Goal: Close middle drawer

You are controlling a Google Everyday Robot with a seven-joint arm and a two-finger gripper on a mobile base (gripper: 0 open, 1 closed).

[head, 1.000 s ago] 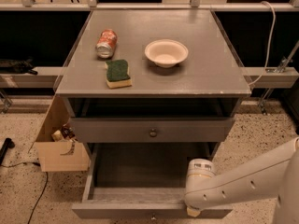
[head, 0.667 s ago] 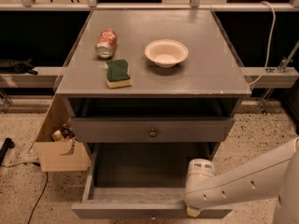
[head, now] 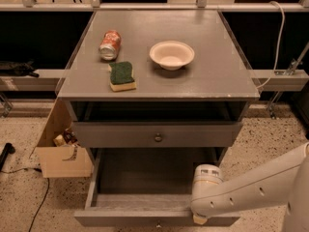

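The middle drawer is pulled far out at the bottom of the camera view, and its grey inside is bare. Its front panel runs along the bottom edge, where only the top of its small knob shows. My gripper is at the right part of that front panel, at its top edge, under the arm's white wrist. The arm comes in from the lower right. The drawer above, with a round dark knob, stands slightly out. The lowest drawer is hidden.
On the cabinet top lie a red can on its side, a green and yellow sponge and a white bowl. An open cardboard box stands on the floor left of the cabinet. A cable runs on the floor.
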